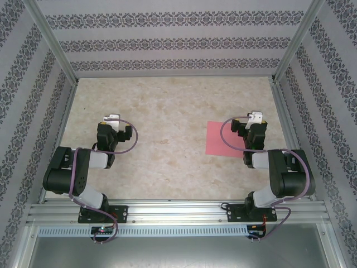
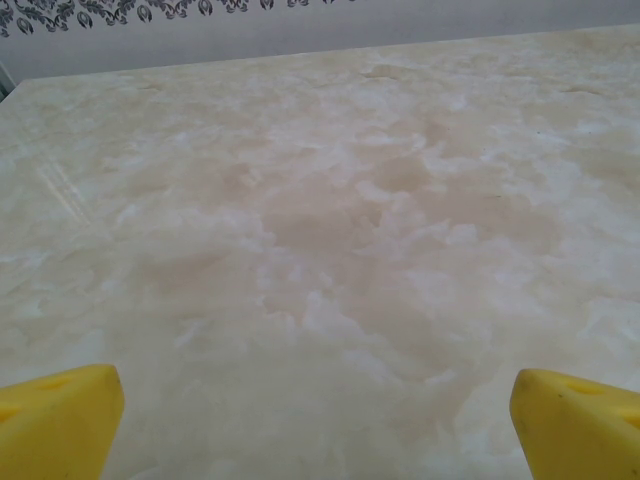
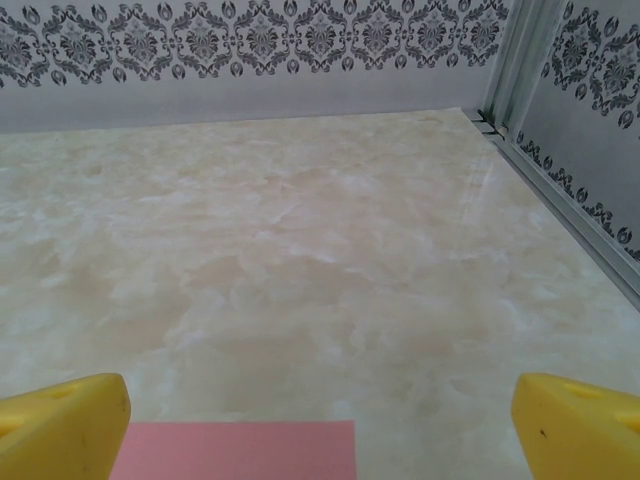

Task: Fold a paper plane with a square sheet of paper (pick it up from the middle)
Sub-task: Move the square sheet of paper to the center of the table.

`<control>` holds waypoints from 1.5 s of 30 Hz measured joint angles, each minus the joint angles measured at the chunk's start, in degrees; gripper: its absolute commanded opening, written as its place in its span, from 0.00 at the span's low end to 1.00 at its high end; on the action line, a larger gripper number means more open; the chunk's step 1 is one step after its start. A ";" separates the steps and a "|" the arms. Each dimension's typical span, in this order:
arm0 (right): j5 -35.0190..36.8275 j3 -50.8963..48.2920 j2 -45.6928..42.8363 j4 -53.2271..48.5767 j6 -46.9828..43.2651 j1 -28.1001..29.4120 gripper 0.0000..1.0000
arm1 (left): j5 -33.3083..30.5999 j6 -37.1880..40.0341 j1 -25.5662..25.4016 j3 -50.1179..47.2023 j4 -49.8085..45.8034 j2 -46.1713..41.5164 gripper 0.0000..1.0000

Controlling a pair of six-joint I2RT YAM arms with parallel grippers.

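The square sheet of paper [image 1: 220,138] is pink-red and lies flat and unfolded on the beige marbled table [image 1: 167,106], right of centre, not folded into a paper plane. Its right side is hidden under my right arm. My right gripper [image 1: 255,117] hovers at the sheet's far right corner. In the right wrist view the sheet's far edge [image 3: 235,450] shows low between the yellow fingertips [image 3: 60,430], and the right gripper [image 3: 320,432] is open and holds nothing. My left gripper [image 1: 110,119] rests at the left, away from the sheet; the left gripper [image 2: 318,430] stands open over bare table.
Patterned walls [image 1: 167,42] close in the table on three sides. An aluminium frame rail [image 3: 560,190] runs along the right edge near my right gripper. Both arm bases sit on the rail [image 1: 178,211] at the near edge.
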 measured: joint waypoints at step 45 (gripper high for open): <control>-21.51 31.10 6.05 -69.26 28.61 11.30 0.84 | 22.88 -41.77 -10.60 2.97 -45.81 -30.84 1.00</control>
